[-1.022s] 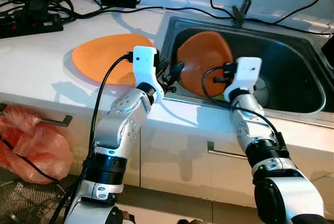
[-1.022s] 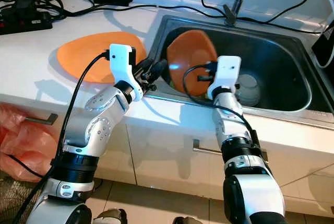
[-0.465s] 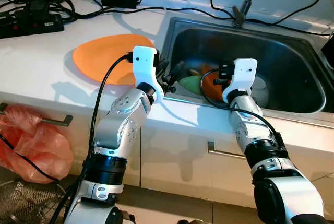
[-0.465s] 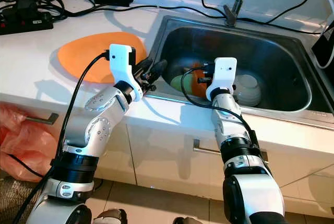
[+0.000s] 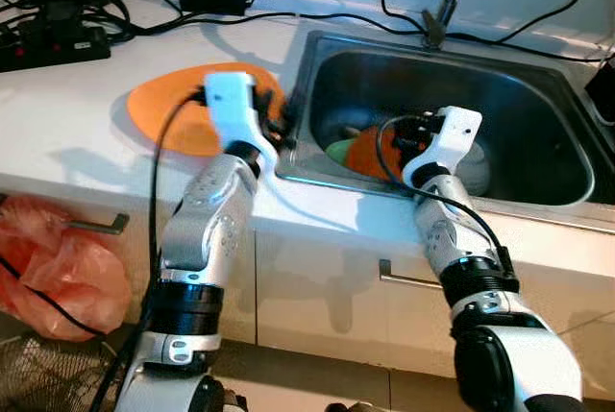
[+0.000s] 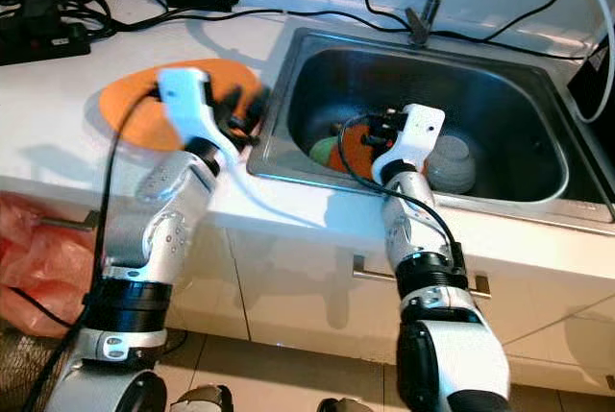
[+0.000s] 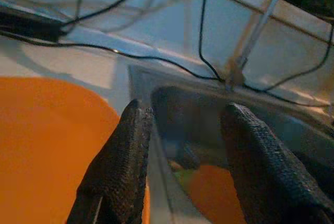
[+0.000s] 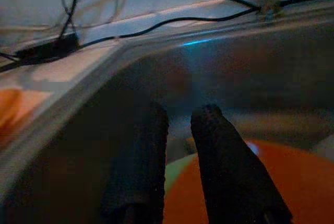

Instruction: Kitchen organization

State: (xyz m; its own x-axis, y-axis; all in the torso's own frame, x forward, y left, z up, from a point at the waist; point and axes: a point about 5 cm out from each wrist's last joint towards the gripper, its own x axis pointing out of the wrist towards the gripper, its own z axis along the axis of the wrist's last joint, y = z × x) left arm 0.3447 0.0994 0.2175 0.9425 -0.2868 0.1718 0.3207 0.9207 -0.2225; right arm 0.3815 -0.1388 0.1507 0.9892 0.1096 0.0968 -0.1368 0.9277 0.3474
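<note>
Right hand (image 8: 180, 125) (fingers nearly together) above orange plate (image 8: 245, 182).

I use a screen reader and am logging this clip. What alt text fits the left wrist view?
Two open black fingers of the left gripper hover over the edge between a white counter and a steel sink. An orange plate lies on the counter; another orange dish sits in the sink.

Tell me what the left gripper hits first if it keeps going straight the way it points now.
Probably the wall behind the sink: the left gripper, fingers open, points over the counter edge beside the orange plate toward the wall. It should pass above the rim.
</note>
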